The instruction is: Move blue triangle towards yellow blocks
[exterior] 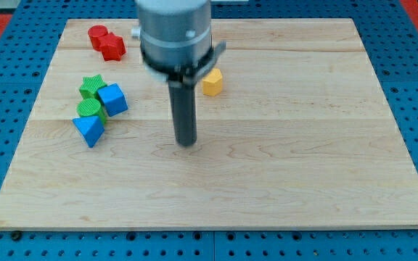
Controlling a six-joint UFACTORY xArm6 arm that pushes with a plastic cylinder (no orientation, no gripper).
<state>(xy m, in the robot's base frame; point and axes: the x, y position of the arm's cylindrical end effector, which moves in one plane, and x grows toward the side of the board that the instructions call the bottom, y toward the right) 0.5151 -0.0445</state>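
The blue triangle (88,130) lies at the view's left on the wooden board (281,167), touching a green cylinder (89,109) just above it. A yellow block (212,82) sits near the view's top centre, partly beside the arm's body. Any other yellow block is hidden behind the arm. My tip (186,143) rests on the board near the centre, well to the right of the blue triangle and below-left of the yellow block, touching no block.
A blue cube (112,98) and a green star-like block (91,87) crowd the blue triangle's upper side. Two red blocks (107,40) sit at the view's top left. A blue pegboard (6,43) surrounds the board.
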